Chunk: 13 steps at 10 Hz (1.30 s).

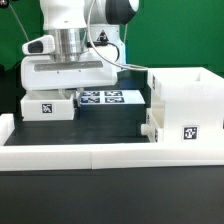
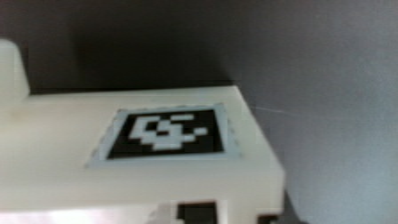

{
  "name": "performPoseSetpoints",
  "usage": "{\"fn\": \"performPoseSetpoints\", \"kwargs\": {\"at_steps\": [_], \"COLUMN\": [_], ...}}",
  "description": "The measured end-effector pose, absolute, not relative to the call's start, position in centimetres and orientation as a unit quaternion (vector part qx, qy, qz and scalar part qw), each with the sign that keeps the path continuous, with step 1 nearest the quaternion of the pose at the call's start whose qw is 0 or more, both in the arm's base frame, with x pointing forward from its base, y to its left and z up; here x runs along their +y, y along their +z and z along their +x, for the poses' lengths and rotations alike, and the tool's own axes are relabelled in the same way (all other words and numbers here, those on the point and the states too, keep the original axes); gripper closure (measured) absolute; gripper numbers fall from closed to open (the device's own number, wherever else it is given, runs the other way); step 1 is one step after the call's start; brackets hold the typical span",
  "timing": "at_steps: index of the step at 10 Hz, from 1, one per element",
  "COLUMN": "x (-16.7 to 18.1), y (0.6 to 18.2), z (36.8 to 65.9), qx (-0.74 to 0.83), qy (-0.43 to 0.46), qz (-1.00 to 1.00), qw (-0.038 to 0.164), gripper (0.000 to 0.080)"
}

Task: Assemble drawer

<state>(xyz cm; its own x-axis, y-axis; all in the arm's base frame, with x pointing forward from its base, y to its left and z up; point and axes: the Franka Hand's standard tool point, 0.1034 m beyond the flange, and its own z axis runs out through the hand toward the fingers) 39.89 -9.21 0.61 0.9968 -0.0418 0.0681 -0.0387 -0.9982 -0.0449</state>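
A small white drawer tray [image 1: 60, 92] with a square tag on its front stands at the exterior view's left, behind the rail. My gripper [image 1: 75, 66] is down at its right end, its fingertips hidden by the tray. In the wrist view the tray [image 2: 71, 170] and its tag [image 2: 169, 133] fill the frame from very close. Only a small dark piece shows at the edge, so I cannot tell whether the jaws are closed on the tray's wall. The large box-shaped drawer shell [image 1: 185, 100], open-topped and tagged, stands at the exterior view's right. I cannot pick out a second tray.
The marker board [image 1: 108, 98] lies flat between the tray and the shell. A long low white rail [image 1: 110, 152] runs along the table's front. A green backdrop is behind the arm.
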Motion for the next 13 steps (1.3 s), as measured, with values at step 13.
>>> {"fn": "performPoseSetpoints", "kwargs": {"at_steps": [13], "x": [-1.0], "y": [7.3], "z": [51.5], "qx": [-0.059], "qy": [-0.042], "qz": [-0.996], "qw": [0.056], "gripper": [0.0758]}}
